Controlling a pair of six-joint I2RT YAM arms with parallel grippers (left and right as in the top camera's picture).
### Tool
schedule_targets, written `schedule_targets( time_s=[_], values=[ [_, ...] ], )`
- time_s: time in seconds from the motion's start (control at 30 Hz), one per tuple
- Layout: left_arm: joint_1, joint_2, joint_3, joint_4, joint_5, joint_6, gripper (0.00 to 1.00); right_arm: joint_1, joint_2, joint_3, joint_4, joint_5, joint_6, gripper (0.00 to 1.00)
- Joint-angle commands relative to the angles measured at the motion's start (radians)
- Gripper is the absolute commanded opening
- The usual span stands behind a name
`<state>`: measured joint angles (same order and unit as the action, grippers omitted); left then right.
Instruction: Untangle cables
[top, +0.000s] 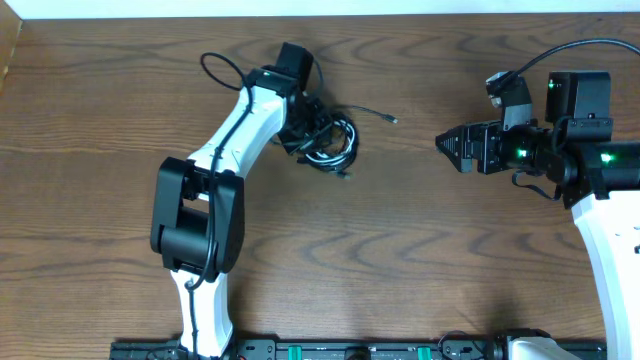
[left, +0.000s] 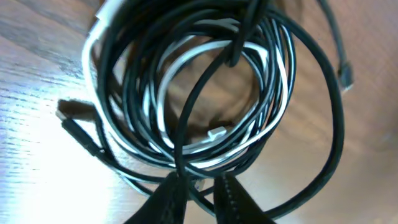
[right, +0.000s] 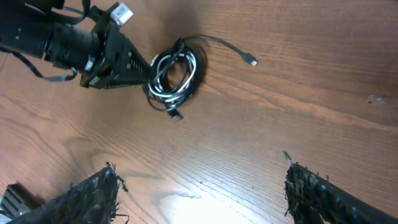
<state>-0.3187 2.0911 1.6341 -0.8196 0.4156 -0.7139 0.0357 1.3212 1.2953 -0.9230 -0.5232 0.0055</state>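
Note:
The cables (top: 335, 148) lie as one coiled bundle on the wooden table, several black loops wound with one white cord (left: 155, 93). The bundle also shows in the right wrist view (right: 174, 78). One black strand runs out to the right and ends in a small plug (top: 392, 119) (right: 252, 61). My left gripper (left: 200, 183) is down at the bundle's near edge, narrowly open, with black strands crossing between its fingertips. In the overhead view my left gripper (top: 305, 128) covers the coil's left side. My right gripper (top: 441, 144) (right: 199, 171) is wide open and empty, well to the right of the bundle.
The left arm's own thick black cable (top: 215, 70) loops behind its wrist. The table's back edge (top: 320, 14) runs along the top of the overhead view. Bare wood lies between the bundle and my right gripper.

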Motion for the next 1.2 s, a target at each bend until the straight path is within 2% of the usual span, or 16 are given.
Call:
schedule_targets(
  time_s=[0.0,0.07,0.27,0.33,0.47,0.63,0.67,0.77,0.97,1.0,1.1,1.17],
  values=[
    [-0.010,0.004,-0.010,-0.031,-0.010,0.176,0.20,-0.001,0.000,0.017,-0.002,-0.003,0.001,0.82],
    [-0.014,0.004,-0.010,-0.050,-0.018,0.210,0.20,-0.001,0.000,0.017,-0.003,-0.003,0.002,0.81],
    [-0.019,0.004,-0.011,-0.124,-0.114,0.213,0.21,-0.001,0.000,0.017,-0.016,-0.003,0.002,0.79],
    [-0.019,0.004,-0.012,-0.145,-0.119,0.214,0.30,-0.001,0.000,0.017,-0.021,-0.003,0.002,0.79],
    [-0.019,0.004,-0.017,-0.175,-0.142,0.213,0.35,-0.001,0.000,0.017,-0.023,-0.003,0.001,0.79],
    [-0.019,0.004,-0.080,-0.146,-0.282,0.208,0.38,-0.001,0.006,0.017,-0.020,-0.003,0.002,0.78],
    [-0.019,0.004,-0.102,-0.128,-0.291,0.208,0.43,0.001,0.010,0.017,-0.020,-0.003,0.002,0.77],
    [-0.019,0.004,-0.154,-0.071,-0.293,0.208,0.49,0.015,0.027,0.017,-0.021,-0.003,0.002,0.74],
    [-0.019,0.004,-0.179,0.016,-0.295,0.240,0.49,0.062,0.095,0.017,-0.019,-0.003,0.018,0.70],
    [-0.019,0.004,-0.179,0.029,-0.295,0.262,0.48,0.070,0.109,0.017,-0.016,-0.003,0.029,0.70],
    [-0.020,0.004,-0.179,0.061,-0.293,0.370,0.37,0.113,0.178,0.017,-0.007,-0.003,0.068,0.70],
    [-0.020,0.004,-0.179,0.063,-0.294,0.427,0.37,0.138,0.216,0.017,0.003,-0.003,0.079,0.70]
  ],
)
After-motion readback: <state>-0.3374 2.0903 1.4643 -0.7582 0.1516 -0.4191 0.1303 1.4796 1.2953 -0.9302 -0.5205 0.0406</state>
